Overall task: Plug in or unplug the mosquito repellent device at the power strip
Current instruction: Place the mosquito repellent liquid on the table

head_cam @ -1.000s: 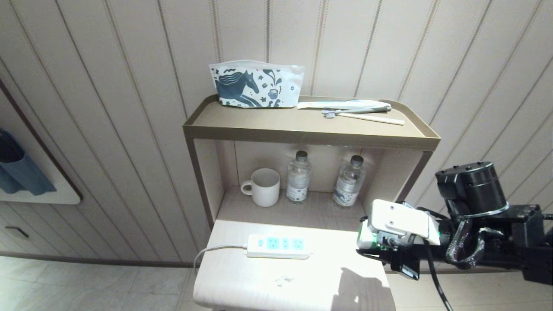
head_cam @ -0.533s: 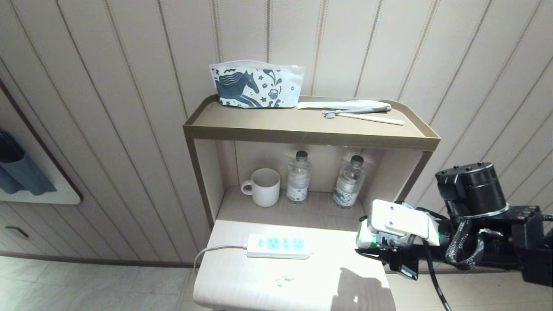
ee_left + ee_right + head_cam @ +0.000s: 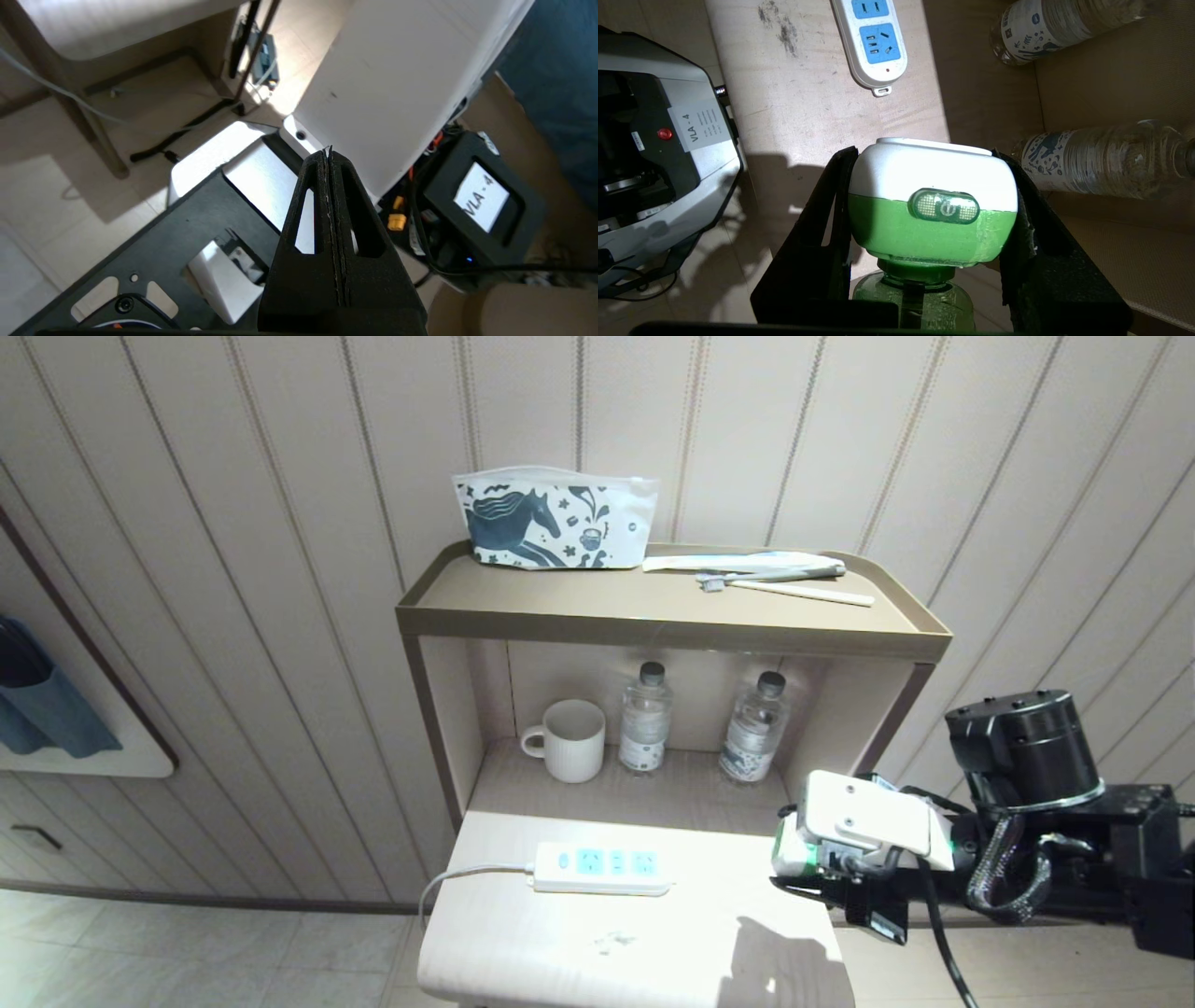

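Nearest of all, the left gripper point(image 3: 330, 154) hangs low beside the robot's own base, out of the head view, with its two black fingers point(image 3: 313, 196) pressed flat together and nothing between them. Below it lie the tiled floor point(image 3: 42, 219) and a thin grey cable.

At the right edge of the table point(image 3: 653, 933) the right gripper point(image 3: 794, 873) pinches the mosquito repellent device point(image 3: 931, 200) by the sides of its rounded head, one finger on each flank. The white half of the head faces away from the wrist, the green half with its oval button faces the camera, and the green liquid bottle point(image 3: 915, 301) sits behind it toward the wrist. The device is held in the air above the table's right end, clear of the surface and well apart from the power strip point(image 3: 602, 869).

That power strip lies flat on the table, left of the gripper, its blue sockets facing up and all bare. Its white cord point(image 3: 457, 877) runs off the left end and drops over the table's edge.

Farther back, the shelf point(image 3: 672, 616) holds a white mug point(image 3: 571, 740) and two clear water bottles point(image 3: 644, 719) in its lower bay. On its top tray stand a pouch printed with a horse point(image 3: 551, 518) and, to the right, a toothbrush point(image 3: 775, 583) beside a flat white packet. Behind everything rises a ribbed, pale wall point(image 3: 280, 476).
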Tool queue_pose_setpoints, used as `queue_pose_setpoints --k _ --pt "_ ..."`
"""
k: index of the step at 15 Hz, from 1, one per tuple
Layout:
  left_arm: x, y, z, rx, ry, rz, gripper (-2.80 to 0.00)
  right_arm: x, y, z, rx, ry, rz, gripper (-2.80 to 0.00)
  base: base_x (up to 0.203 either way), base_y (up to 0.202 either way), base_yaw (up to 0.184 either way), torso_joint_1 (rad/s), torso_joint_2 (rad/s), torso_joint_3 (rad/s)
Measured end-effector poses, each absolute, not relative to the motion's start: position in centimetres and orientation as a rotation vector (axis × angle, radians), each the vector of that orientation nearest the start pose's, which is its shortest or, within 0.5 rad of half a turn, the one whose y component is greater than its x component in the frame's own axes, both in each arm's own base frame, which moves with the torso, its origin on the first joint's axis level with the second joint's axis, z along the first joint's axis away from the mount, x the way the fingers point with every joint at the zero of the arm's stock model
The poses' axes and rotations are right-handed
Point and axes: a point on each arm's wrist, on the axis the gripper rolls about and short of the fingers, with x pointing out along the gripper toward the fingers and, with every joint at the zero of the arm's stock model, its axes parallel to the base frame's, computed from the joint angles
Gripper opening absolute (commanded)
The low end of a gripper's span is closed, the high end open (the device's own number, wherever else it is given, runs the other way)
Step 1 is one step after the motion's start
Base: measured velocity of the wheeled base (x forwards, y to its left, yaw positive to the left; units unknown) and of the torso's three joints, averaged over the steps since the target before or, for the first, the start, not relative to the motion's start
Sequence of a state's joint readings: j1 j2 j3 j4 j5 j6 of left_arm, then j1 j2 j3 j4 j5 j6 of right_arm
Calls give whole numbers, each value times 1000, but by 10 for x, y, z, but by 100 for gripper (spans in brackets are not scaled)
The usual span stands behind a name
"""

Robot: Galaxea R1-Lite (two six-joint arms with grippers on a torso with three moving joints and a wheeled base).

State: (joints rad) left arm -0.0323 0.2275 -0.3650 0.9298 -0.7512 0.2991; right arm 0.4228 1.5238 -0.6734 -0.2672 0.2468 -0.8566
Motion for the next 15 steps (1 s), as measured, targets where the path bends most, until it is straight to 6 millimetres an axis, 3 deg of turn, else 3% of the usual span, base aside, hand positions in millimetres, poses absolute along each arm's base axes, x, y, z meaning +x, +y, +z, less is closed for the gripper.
queue_pose_setpoints --k 3,5,6,7,8,11,15 --pt "-74 -11 88 -1 580 -640 -280 222 105 165 -834 251 843 -280 0 0 0 0 0 0" --pt "-71 -10 87 -105 517 -482 -280 222 103 171 -800 225 814 -280 0 0 0 0 0 0" --pt "-59 -7 86 -94 420 -313 -280 221 103 178 -760 209 791 -280 0 0 0 0 0 0" --pt "-48 0 78 -58 361 2 -280 220 102 183 -710 207 775 -280 0 0 0 0 0 0" --pt "-39 1 73 -32 281 60 -280 220 102 194 -651 182 749 -280 0 0 0 0 0 0" --pt "-27 1 77 77 82 60 -280 210 105 214 -440 191 669 -280 0 0 0 0 0 0" --pt "-25 -1 72 156 80 -31 -280 196 108 226 -351 181 603 -280 0 0 0 0 0 0"
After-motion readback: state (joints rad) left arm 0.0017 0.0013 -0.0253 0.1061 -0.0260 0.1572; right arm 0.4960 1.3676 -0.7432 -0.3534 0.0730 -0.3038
